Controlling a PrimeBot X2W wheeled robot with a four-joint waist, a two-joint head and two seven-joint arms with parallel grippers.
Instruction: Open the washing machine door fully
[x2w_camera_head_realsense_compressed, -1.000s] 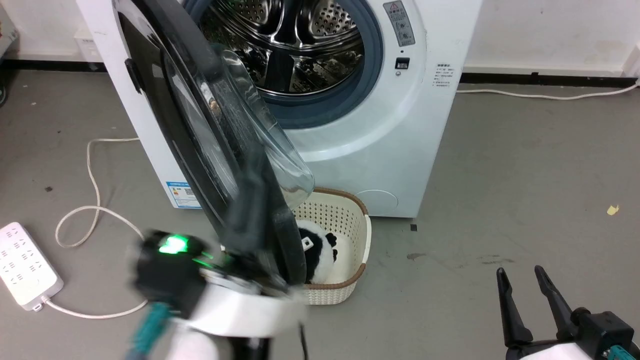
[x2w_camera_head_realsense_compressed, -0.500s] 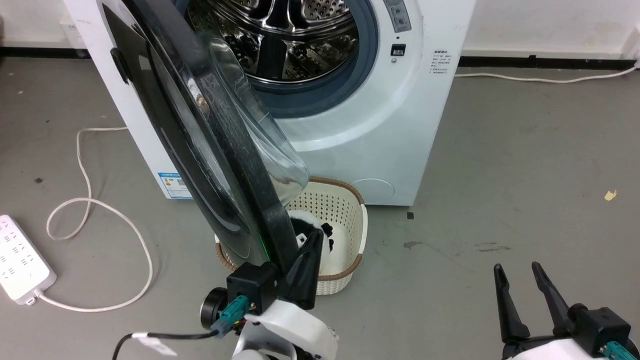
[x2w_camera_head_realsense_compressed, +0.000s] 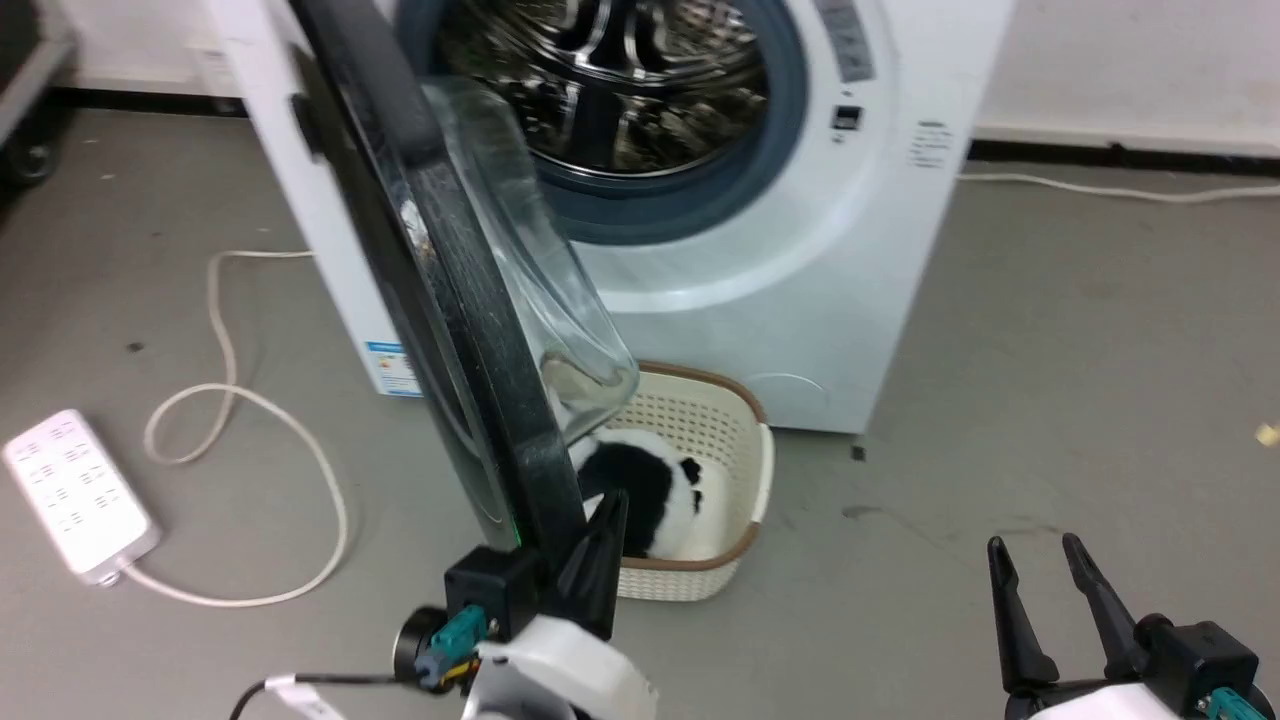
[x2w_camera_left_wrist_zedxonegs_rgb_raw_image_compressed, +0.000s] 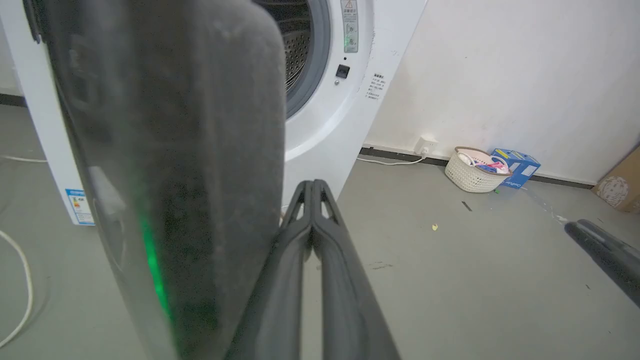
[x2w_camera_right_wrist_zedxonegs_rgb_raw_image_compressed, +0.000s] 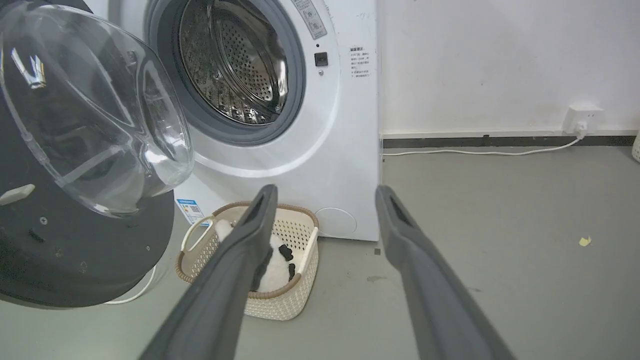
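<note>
Brought left jaws round from the door's (x2w_camera_head_realsense_compressed: 470, 330) outer face to its bottom rim; pressed together now, tips beside the inner edge, contact unclear. Holds right jaws spread and empty, low on the right, well apart. Leaves door roughly half open, edge-on before washer (x2w_camera_head_realsense_compressed: 800, 250), basket (x2w_camera_head_realsense_compressed: 762, 480) with toy (x2w_camera_head_realsense_compressed: 630, 480) just beside its lower edge. Could slip off the glossy rim when pushing outward, closed tips giving no grip; could then let door swing back.

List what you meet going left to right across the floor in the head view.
power strip → white cable → washing machine door → cream basket → right gripper → yellow scrap
</note>
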